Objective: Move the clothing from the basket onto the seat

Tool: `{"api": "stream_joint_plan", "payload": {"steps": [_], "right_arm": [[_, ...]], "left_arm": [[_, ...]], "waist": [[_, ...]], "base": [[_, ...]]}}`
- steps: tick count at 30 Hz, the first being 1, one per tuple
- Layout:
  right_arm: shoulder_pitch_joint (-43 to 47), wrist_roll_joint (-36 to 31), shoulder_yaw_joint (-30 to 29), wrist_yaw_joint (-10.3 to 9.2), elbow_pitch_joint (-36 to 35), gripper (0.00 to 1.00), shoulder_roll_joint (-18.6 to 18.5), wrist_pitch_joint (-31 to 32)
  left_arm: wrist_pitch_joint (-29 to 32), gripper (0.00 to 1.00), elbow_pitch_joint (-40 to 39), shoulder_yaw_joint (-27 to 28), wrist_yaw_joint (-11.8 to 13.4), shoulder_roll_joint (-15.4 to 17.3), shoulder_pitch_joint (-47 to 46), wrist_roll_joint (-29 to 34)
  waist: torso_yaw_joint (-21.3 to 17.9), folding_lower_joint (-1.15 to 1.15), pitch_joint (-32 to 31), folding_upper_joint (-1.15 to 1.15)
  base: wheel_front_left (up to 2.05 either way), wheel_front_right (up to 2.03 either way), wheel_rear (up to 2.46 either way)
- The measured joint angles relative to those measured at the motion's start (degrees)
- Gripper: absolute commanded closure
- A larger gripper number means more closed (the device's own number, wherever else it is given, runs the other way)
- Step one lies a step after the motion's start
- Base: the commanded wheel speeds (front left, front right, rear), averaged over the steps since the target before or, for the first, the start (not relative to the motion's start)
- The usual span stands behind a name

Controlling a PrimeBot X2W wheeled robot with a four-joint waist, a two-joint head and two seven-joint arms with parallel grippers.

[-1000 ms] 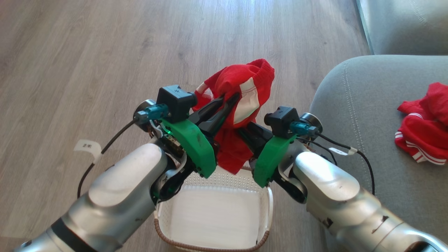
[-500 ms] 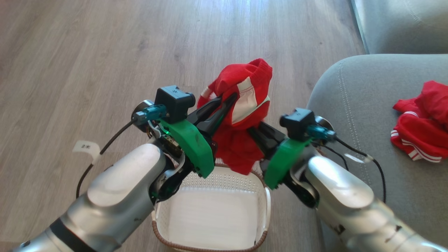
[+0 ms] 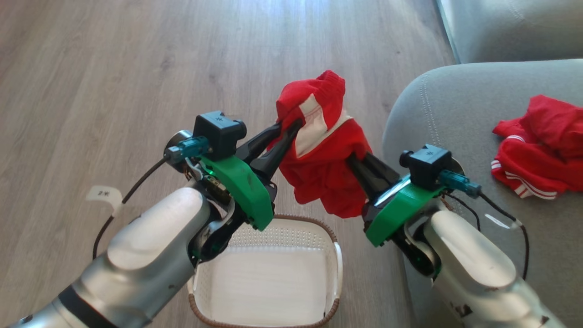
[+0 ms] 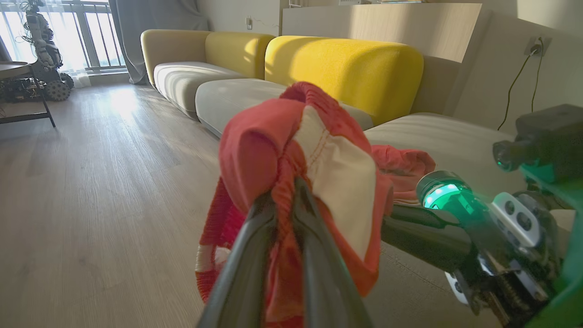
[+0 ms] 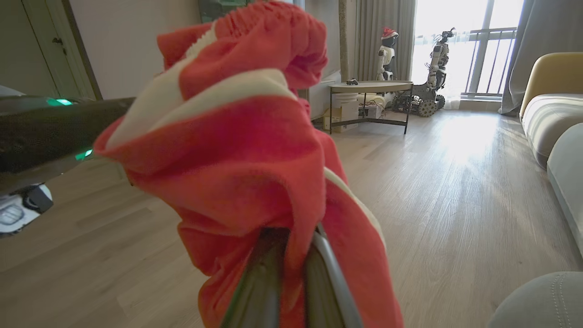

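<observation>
Head view: the left gripper (image 3: 291, 129) and right gripper (image 3: 353, 159) each pinch the bright red soft garment with a white panel (image 3: 328, 177), held above the far rim of the white perforated plastic basket with a brown rim (image 3: 296, 233). It hangs beside the left edge of the grey upholstered seat (image 3: 437, 114), where a second red, white-striped garment (image 3: 533, 155) lies.
Left wrist view: the fingers clamp a gathered fold.
Right wrist view: the fingers are pressed onto the cloth.

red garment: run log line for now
held garment: lifted clear of basket | left gripper: shut on held garment | right gripper: shut on held garment | other garment: lying on seat
</observation>
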Motion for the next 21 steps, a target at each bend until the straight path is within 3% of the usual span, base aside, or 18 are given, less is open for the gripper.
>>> {"api": "stream_joint_plan", "payload": {"steps": [1,2,3,21], "right_arm": [[0.46,-0.14,-0.45,0.00,-0.46,1.00,-0.04,0.00],[0.96,-0.45,-1.15,0.00,-1.01,1.00,-0.05,0.00],[1.40,-0.69,-1.81,0.00,-1.44,1.00,-0.08,0.00],[7.85,-3.01,-14.55,0.00,-12.45,1.00,-2.35,0.00]], "left_arm": [[-0.18,0.71,-0.07,-0.01,0.11,0.00,0.08,0.00],[-0.35,0.51,-0.20,0.00,0.30,-0.01,0.08,0.00],[-0.48,0.03,-0.30,0.08,0.34,0.03,0.08,0.00],[-1.42,0.00,-2.22,-0.13,1.27,0.63,0.37,0.00]], "waist": [[-0.28,0.00,0.01,0.00],[-0.55,0.00,0.01,0.00],[-0.82,0.00,0.02,0.00],[-7.39,0.00,0.70,0.00]], "base": [[0.00,0.00,0.00],[0.00,0.00,0.00],[0.00,0.00,0.00],[0.00,0.00,0.00]]}}
